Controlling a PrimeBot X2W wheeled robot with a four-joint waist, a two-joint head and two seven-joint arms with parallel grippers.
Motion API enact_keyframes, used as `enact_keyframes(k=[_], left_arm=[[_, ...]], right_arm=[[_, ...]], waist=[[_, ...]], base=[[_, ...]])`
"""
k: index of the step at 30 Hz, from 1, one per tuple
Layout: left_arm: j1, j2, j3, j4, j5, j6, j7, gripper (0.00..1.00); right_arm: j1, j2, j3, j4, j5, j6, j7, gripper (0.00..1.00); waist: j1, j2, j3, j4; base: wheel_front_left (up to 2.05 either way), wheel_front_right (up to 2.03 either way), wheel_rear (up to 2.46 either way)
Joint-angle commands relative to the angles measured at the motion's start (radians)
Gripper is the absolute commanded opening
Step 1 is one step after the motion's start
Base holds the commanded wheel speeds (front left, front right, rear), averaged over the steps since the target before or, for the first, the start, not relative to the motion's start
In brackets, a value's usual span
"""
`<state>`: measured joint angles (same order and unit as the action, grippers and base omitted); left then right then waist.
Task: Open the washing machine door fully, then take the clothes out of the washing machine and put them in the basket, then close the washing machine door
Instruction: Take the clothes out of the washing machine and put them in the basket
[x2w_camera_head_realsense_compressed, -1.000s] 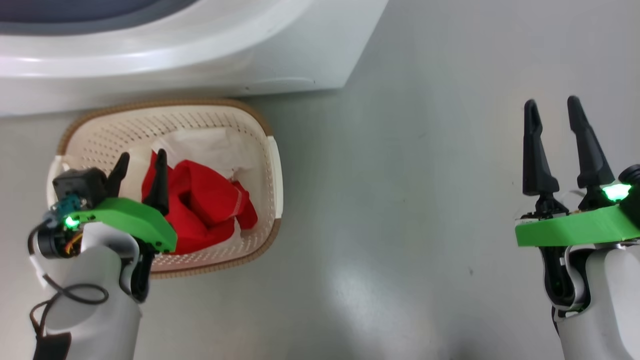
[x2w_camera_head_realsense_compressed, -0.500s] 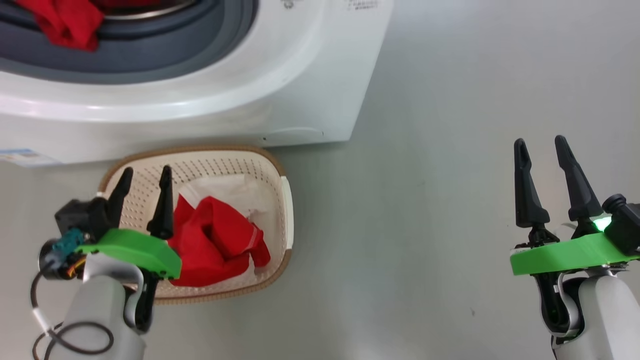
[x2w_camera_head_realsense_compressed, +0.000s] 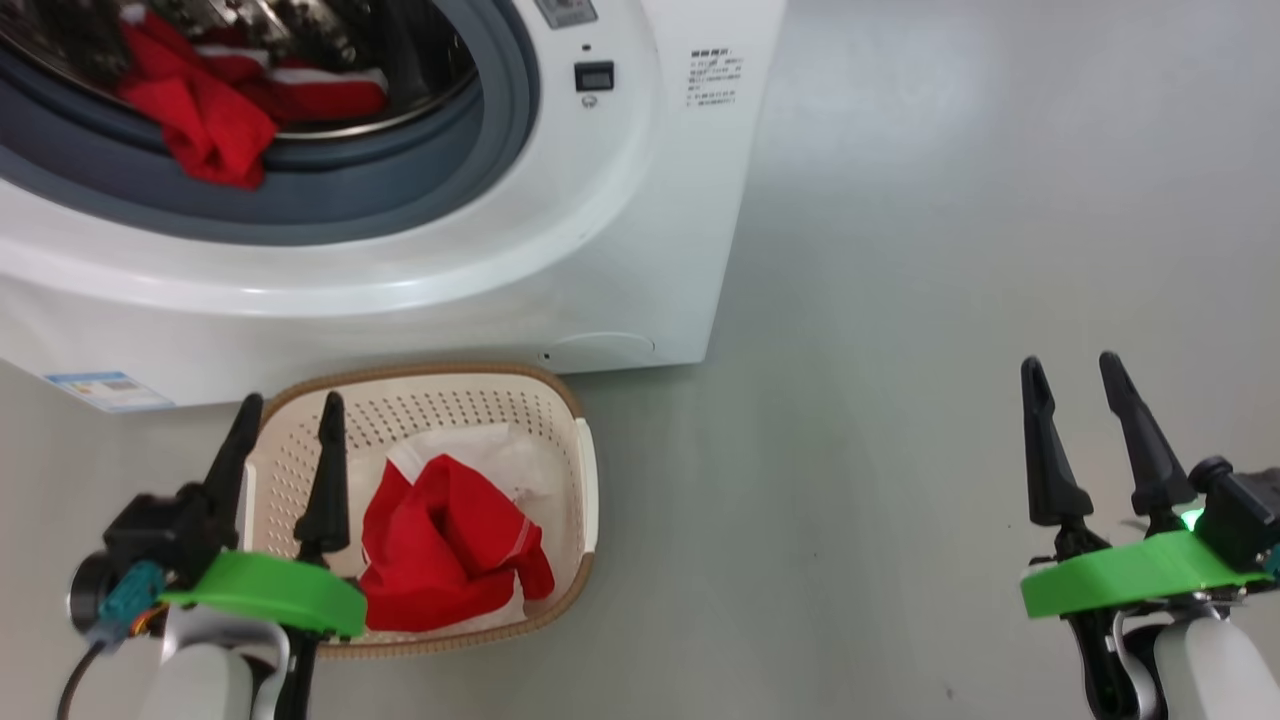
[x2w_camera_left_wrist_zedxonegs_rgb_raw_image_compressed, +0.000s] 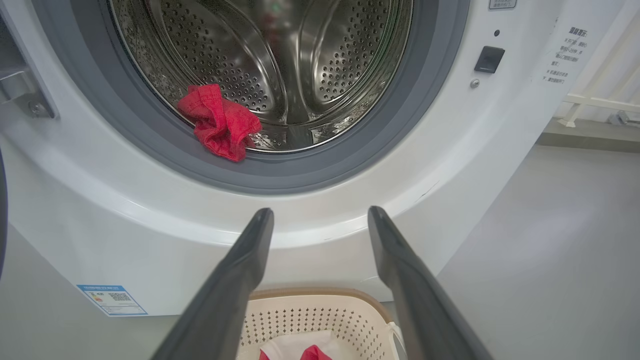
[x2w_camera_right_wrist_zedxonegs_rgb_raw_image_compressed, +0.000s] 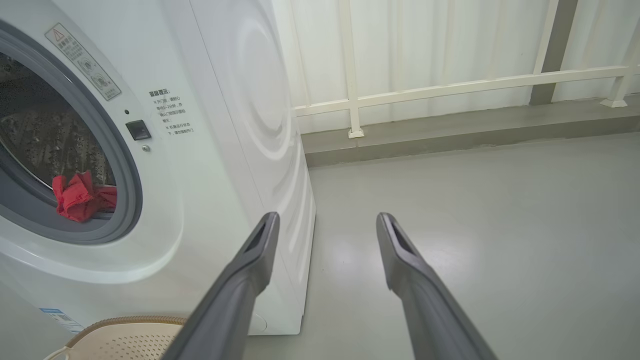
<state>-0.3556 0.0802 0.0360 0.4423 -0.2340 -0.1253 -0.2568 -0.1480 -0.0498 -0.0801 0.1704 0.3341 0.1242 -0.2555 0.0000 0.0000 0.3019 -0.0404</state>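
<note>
Head view: see big white boxy front-loading washing machine (x2w_camera_head_realsense_compressed: 640, 200) across the top, porthole uncovered, grey rubber ring (x2w_camera_head_realsense_compressed: 500, 150) around perforated steel drum (x2w_camera_head_realsense_compressed: 330, 40). Spot bright red cloth garments with thin white trim (x2w_camera_head_realsense_compressed: 215, 135) in the drum, one lobe hanging out over the ring's lower lip. Find small cream perforated plastic basket with brown woven-look rim (x2w_camera_head_realsense_compressed: 585, 480) on the grey floor (x2w_camera_head_realsense_compressed: 900, 300), just in front of the machine's base, right of a small blue label (x2w_camera_head_realsense_compressed: 100, 390). Inside it, note a crumpled red garment (x2w_camera_head_realsense_compressed: 450, 550) lying on a plain white cloth garment (x2w_camera_head_realsense_compressed: 520, 460). Read left gripper with two long dark fingers (x2w_camera_head_realsense_compressed: 291, 400) as spread wide and empty, hovering above the basket's left part, fingertips toward the machine. Read right gripper (x2w_camera_head_realsense_compressed: 1069, 362) the same: spread, empty, well apart to the right over bare floor. Left wrist view: look along the spread fingers straight at the machine front. See red cloth at the drum's lower left, draped onto the ring. Catch the basket's far rim plus a bit of white and red cloth between the fingers at the bottom edge. Note metal hinge bracket (x2w_camera_left_wrist_zedxonegs_rgb_raw_image_compressed: 20, 95) at far left, black latch slot (x2w_camera_left_wrist_zedxonegs_rgb_raw_image_compressed: 489, 59) right of the ring. Right wrist view: look past the spread fingers at bare floor beside the machine's right side panel. See red cloth on the ring at left, warning sticker (x2w_camera_right_wrist_zedxonegs_rgb_raw_image_compressed: 82, 60) above it, basket corner at bottom left, white railing (x2w_camera_right_wrist_zedxonegs_rgb_raw_image_compressed: 450, 82) along the back wall.
</note>
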Motion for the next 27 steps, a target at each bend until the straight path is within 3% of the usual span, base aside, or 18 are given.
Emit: enact_keyframes(k=[1,27], left_arm=[[0.035,0.021,0.045,-0.052,0.018,-0.005,-0.005,1.0],[0.283,-0.026,0.116,-0.322,0.05,-0.005,-0.005,1.0]], right_arm=[[0.022,0.0,0.02,-0.022,-0.008,0.007,-0.006,1.0],[0.13,0.0,0.001,-0.034,0.002,0.007,-0.006,1.0]], waist=[[0.0,0.0,-0.035,0.002],[0.0,0.0,-0.108,-0.002]], base=[[0.0,0.0,0.0],[0.0,0.0,0.0]])
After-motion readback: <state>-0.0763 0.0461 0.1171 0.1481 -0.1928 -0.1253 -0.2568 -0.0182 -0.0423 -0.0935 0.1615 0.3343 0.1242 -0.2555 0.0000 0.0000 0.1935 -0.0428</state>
